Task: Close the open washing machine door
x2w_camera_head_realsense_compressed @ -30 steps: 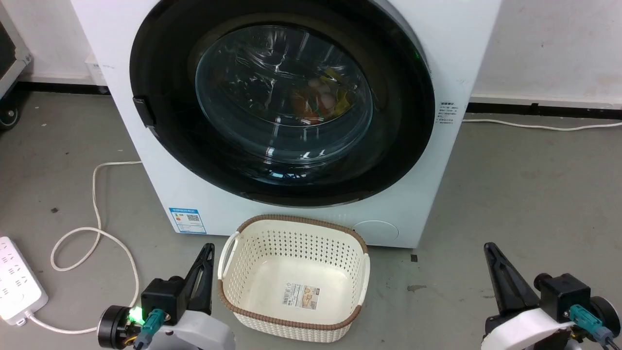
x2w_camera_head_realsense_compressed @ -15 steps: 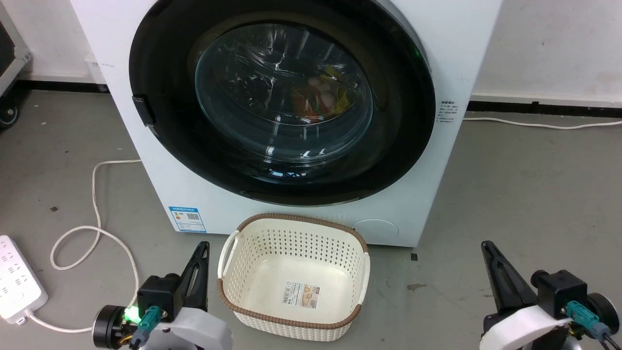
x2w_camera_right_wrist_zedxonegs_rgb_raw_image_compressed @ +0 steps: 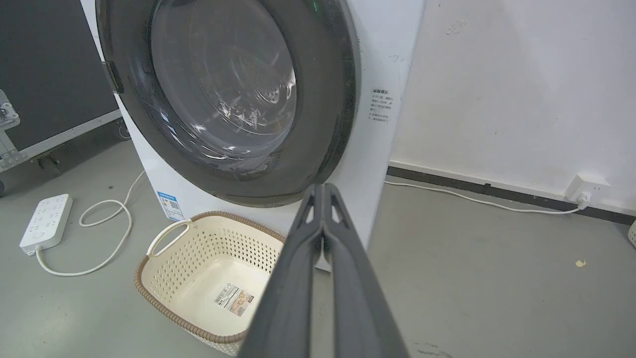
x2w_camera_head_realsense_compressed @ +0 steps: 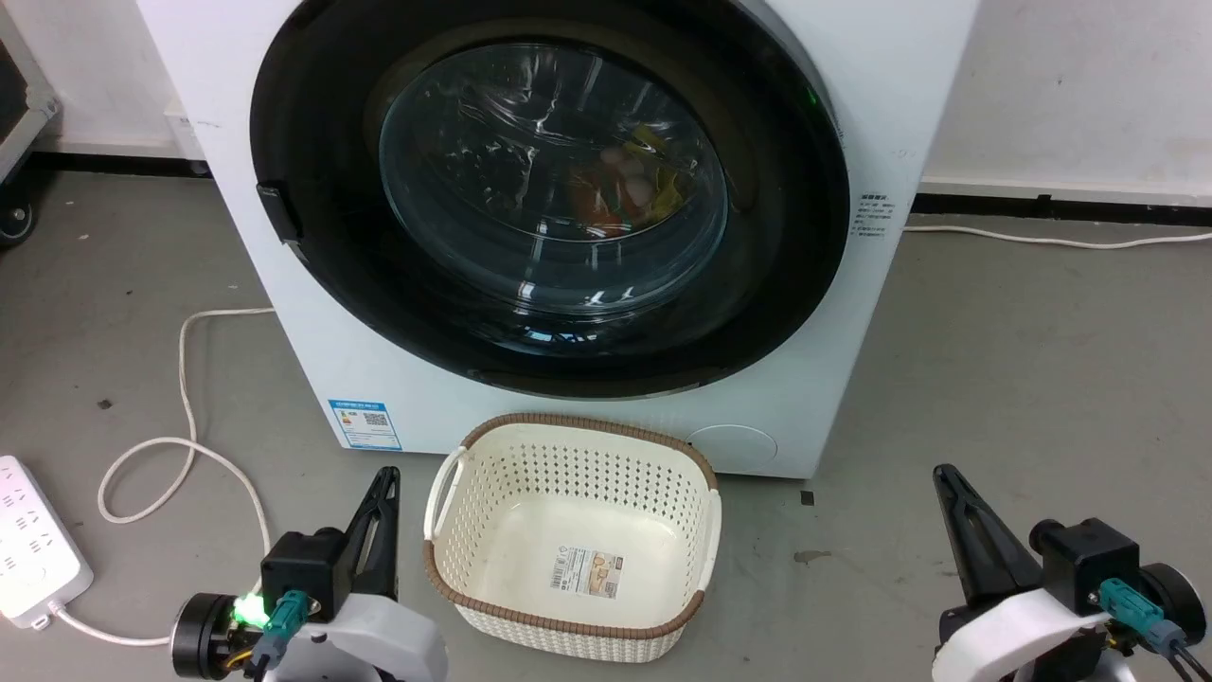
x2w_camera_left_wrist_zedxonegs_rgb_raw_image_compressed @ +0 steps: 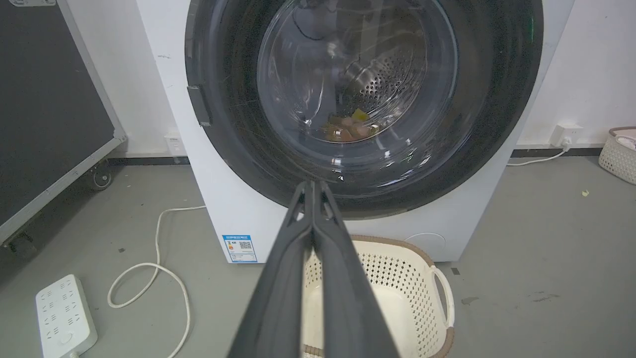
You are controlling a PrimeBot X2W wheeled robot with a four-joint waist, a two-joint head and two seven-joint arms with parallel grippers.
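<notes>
Two grippers head the list: left gripper (x2w_camera_head_realsense_compressed: 386,478) and right gripper (x2w_camera_head_realsense_compressed: 947,478), each a pair of long dark fingers pressed tip to tip with nothing between them. They are held low at near left and near right, well apart from the machine and touching nothing, judged a rest posture since the door seems to need no further contact. One cream perforated plastic basket with brown woven rim (x2w_camera_head_realsense_compressed: 578,422) stands between them on the grey floor, just beside the machine's foot and directly below the door, probably set there to take laundry. It holds nothing but a paper label (x2w_camera_head_realsense_compressed: 587,575) stuck to its bottom. One white power strip (x2w_camera_head_realsense_compressed: 33,545) lies at near left, with a looped white cord (x2w_camera_head_realsense_compressed: 185,379). One white front-loading washing machine (x2w_camera_head_realsense_compressed: 312,369) stands at centre far, a blue label sticker (x2w_camera_head_realsense_compressed: 365,424) on its lower left front. One round washing machine door with wide glossy black rim and bulging clear glass window (x2w_camera_head_realsense_compressed: 312,246) lies flush against the machine's front, no gap visible in any view. It is judged shut and the task near done, though the latch cannot be confirmed. One steel perforated drum (x2w_camera_left_wrist_zedxonegs_rgb_raw_image_compressed: 382,84) shows behind the glass and contains a small heap of orange and yellow items (x2w_camera_head_realsense_compressed: 620,189), too blurred to identify. One white wall (x2w_camera_head_realsense_compressed: 1042,85) with black skirting is farthest.
</notes>
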